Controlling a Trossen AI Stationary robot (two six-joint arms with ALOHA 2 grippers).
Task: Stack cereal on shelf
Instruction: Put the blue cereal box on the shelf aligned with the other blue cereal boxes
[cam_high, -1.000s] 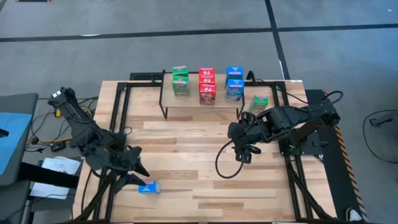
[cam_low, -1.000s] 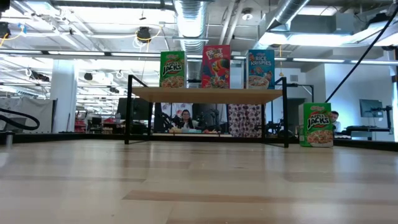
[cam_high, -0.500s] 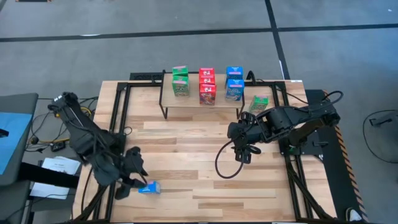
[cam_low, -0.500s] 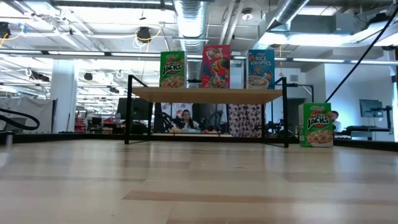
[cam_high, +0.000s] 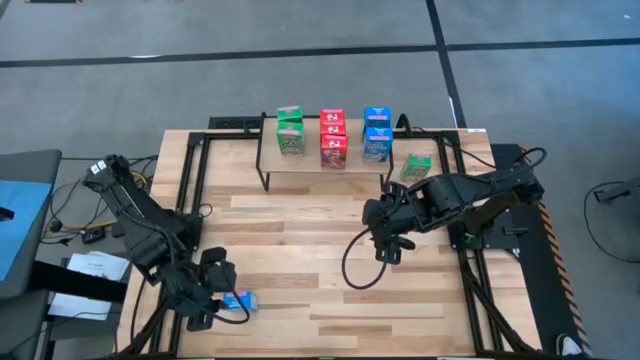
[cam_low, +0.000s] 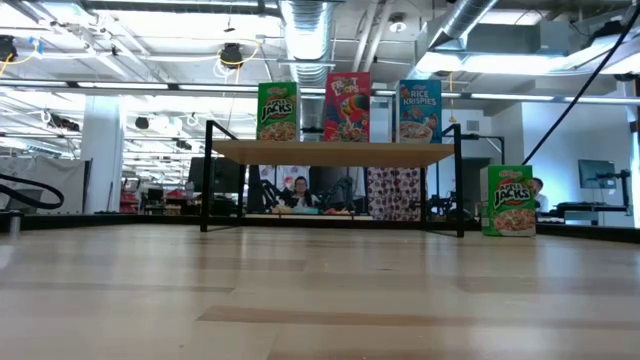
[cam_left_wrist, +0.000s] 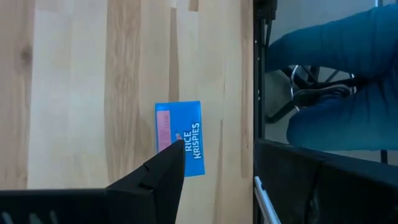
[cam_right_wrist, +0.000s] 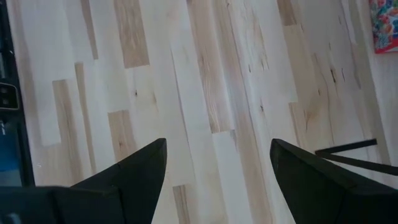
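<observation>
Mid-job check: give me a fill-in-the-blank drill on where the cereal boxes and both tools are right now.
1. The left tool hangs over a ____ Rice Krispies box lying flat.
2. A green Apple Jacks box stands on the tabletop beside the shelf's ____ end in the high view.
3. The right tool's fingers stand ____, gripping nothing.

Missing: blue; right; open

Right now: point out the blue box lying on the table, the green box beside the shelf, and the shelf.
blue box (cam_left_wrist: 179, 138): left wrist view, printed upper face.
green box (cam_low: 509, 200): low view, front panel.
shelf (cam_low: 330, 153): low view, front edge of the board.
</observation>
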